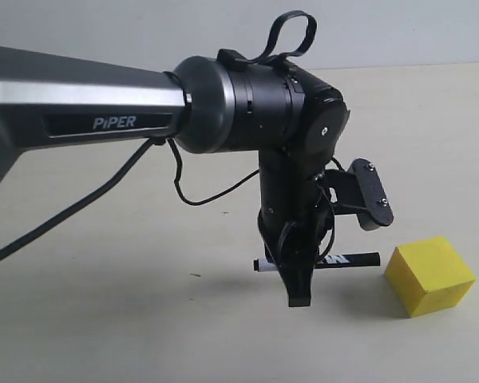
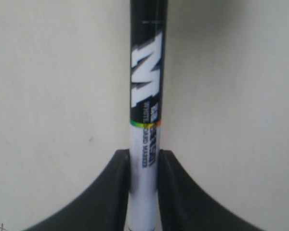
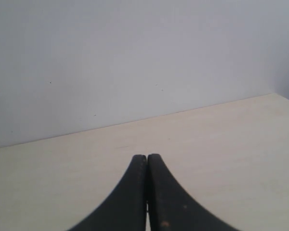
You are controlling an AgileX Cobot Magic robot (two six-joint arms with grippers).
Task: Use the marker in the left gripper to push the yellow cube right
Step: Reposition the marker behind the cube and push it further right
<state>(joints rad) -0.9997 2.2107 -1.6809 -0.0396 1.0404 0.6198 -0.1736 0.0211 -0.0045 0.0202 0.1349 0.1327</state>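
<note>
Left gripper (image 1: pixel 299 292) pinches marker (image 1: pixel 348 259) level, low over table (image 1: pixel 104 335), black end just left of yellow cube (image 1: pixel 429 275), contact unclear; right gripper (image 3: pixel 147 161): jaws pressed together.

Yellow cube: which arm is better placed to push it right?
Left. The left gripper holds the marker in its fingers, black end pointing at the yellow cube, just short of it in the exterior view. The right gripper has its fingers shut on nothing, and its wrist view shows no cube.
</note>
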